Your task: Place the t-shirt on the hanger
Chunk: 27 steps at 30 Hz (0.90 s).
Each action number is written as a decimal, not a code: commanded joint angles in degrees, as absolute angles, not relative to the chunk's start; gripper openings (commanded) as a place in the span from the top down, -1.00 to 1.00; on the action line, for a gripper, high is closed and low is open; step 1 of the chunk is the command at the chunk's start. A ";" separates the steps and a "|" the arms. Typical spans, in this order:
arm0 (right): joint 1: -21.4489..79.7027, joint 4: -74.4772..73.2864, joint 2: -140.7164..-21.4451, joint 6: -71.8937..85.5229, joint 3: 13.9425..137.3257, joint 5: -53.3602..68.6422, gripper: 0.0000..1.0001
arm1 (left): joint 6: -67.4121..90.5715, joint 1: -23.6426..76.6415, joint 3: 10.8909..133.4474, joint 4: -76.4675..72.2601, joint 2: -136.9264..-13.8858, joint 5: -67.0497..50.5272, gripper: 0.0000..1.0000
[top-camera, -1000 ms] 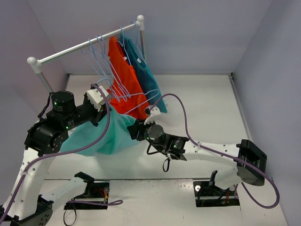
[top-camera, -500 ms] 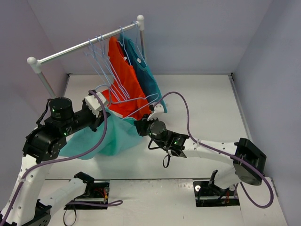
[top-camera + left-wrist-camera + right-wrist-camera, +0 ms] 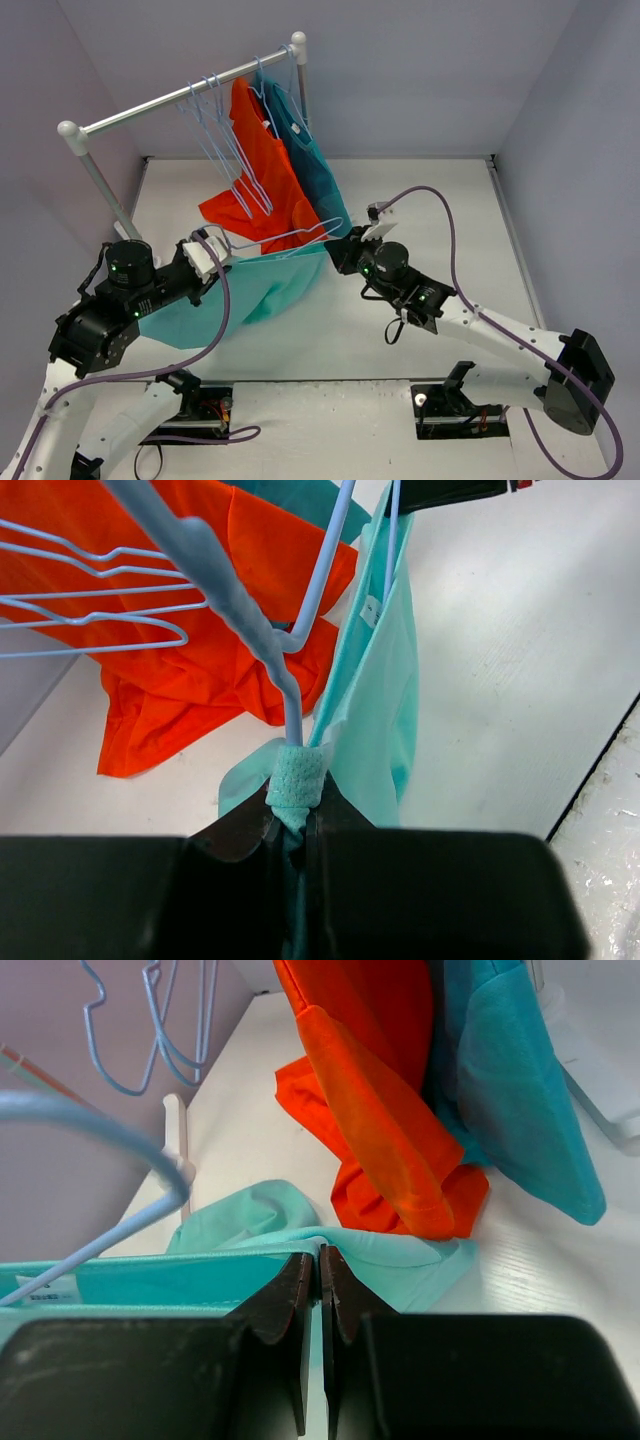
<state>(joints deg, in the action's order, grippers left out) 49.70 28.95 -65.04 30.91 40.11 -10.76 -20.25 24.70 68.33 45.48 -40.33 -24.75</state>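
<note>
Left gripper [image 3: 298, 820] is clamping shut on a bunched corner of the t-shirt [image 3: 255, 290], together with one end of the hanger [image 3: 225, 585]. Right gripper [image 3: 320, 1265] is pinching shut on the opposite edge of the fabric. The t-shirt is hanging stretched between the two, sagging over the table [image 3: 430, 220] in front of the rack.

Risks you are facing:
- the right pinch is taking only a thin hem, so a pull apart is likely to strip it free;
- the hanger is lying against the orange shirt [image 3: 262, 185] (touching or just beside, hard to tell), so a swing could snag it;
- wire and cloth are sharing one grip, so either may slip.

The left wrist view is showing wire and fabric in the same jaws, which the top view is hiding. Only the top view is showing the whole span.
</note>
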 commanded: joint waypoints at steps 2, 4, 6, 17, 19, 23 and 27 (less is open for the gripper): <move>44.47 23.81 -64.57 27.46 42.50 -8.76 1.00 | -24.11 24.61 69.09 42.13 -39.84 -24.34 1.00; 43.99 23.01 -64.38 26.90 42.78 -8.42 1.00 | -24.39 24.61 69.45 43.15 -40.16 -22.25 1.00; 43.57 21.53 -63.86 25.82 43.72 -8.07 1.00 | -25.12 24.61 70.19 45.37 -41.33 -19.64 1.00; 42.11 13.87 -61.53 21.06 48.90 -8.44 1.00 | -25.62 24.61 68.91 46.98 -43.68 -18.15 1.00; 41.15 12.72 -61.35 20.15 49.26 -8.44 1.00 | -25.66 24.61 68.82 46.81 -43.47 -19.05 1.00; 39.19 11.58 -61.08 19.10 49.97 -7.57 1.00 | -25.66 24.61 68.86 47.72 -43.95 -19.04 1.00; 38.70 10.20 -61.41 17.99 52.67 -6.89 1.00 | -25.34 24.70 68.70 48.11 -45.88 -19.28 1.00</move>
<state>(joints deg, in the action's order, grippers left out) 41.05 11.39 -62.39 21.49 48.22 -2.11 -24.05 24.90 67.70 47.74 -44.69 -21.21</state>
